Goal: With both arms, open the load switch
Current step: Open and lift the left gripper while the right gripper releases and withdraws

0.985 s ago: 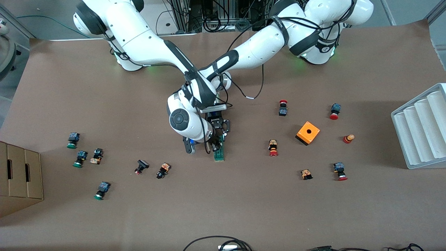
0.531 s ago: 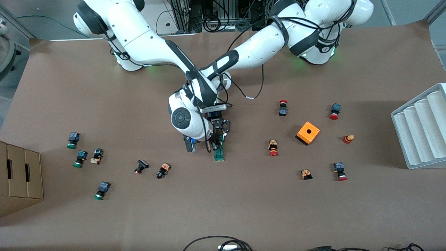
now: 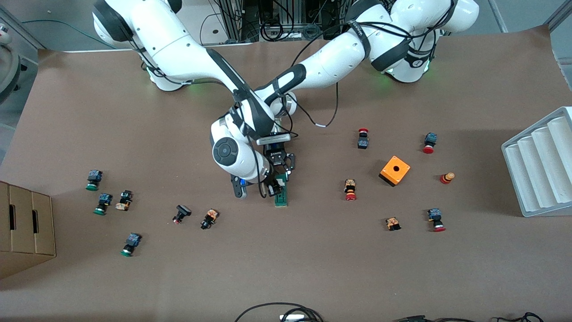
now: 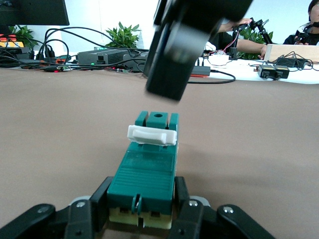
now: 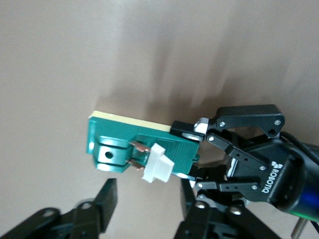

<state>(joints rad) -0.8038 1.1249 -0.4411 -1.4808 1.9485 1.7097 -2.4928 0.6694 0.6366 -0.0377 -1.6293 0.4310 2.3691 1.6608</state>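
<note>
The dark-green load switch (image 3: 281, 196) lies mid-table; its white tab (image 4: 152, 134) stands up from the top near one end. My left gripper (image 4: 142, 211) is shut on the other end of the switch (image 4: 147, 172), one finger (image 4: 97, 199) pressed against each side. My right gripper (image 5: 147, 201) hangs open just above the switch (image 5: 132, 144), beside the tab (image 5: 159, 164), with nothing between its fingers (image 5: 107, 199). The left gripper (image 5: 188, 152) shows there clamping the block. In the front view both grippers meet over the switch, the right gripper (image 3: 267, 188) toward the right arm's end.
Small red and green push buttons (image 3: 350, 189) lie scattered toward both ends of the table. An orange cube (image 3: 394, 170) and a white ribbed tray (image 3: 540, 165) sit toward the left arm's end. A cardboard box (image 3: 24, 223) stands at the right arm's end.
My right gripper has opened, let go of the white tab and drawn back a little toward the right arm's end. The left gripper and the switch have stayed still.
</note>
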